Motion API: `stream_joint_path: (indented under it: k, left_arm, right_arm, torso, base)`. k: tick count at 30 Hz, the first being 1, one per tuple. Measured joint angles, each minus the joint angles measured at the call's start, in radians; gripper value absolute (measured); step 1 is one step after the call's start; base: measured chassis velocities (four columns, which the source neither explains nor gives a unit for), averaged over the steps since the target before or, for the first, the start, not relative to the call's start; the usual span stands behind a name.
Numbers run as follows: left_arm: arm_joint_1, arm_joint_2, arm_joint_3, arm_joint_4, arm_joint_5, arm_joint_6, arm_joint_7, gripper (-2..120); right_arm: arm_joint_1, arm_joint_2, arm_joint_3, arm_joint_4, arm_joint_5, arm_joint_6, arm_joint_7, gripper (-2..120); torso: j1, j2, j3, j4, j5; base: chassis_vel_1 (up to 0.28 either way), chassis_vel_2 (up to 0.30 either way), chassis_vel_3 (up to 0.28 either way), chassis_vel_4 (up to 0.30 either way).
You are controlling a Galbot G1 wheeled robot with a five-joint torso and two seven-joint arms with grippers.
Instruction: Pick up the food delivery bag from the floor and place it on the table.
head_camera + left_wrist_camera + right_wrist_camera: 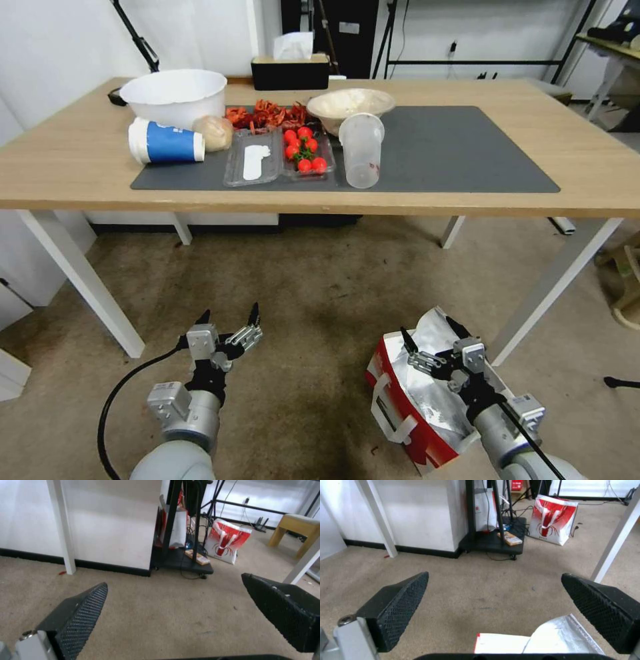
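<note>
The food delivery bag (407, 400) stands on the carpet at my lower right, red and white with its silver foil top open and a white strap on its side. My right gripper (430, 333) hovers open just above that foil opening; the right wrist view has the bag's top edge (533, 640) below the spread fingers of the gripper (495, 575). My left gripper (229, 313) hangs open over bare carpet to the bag's left, its fingers wide apart in its own wrist view (175, 580). The table (80, 167) stands ahead with a dark grey mat.
A white bowl (175, 93), a lying blue cup (163, 142), tomatoes (303, 150) and a clear cup (362, 157) crowd the mat's left half; its right half (467, 153) is bare. A white table leg (547, 287) stands close behind the bag. Another red-and-white bag (555, 520) sits far off by a black stand.
</note>
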Motion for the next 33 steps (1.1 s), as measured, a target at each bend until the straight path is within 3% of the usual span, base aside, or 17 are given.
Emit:
stream_joint_path:
  k: [33]
  left_arm:
    - [0.002,-0.001,0.003,-0.001,0.007,-0.002,-0.009,100]
  right_arm:
    - [-0.004,0.002,-0.005,-0.001,0.001,0.004,-0.004,100]
  torso:
    - [-0.035,-0.126,-0.091,-0.0001,0.0000]
  base:
    - [0.000,0.000,0.000,0.000]
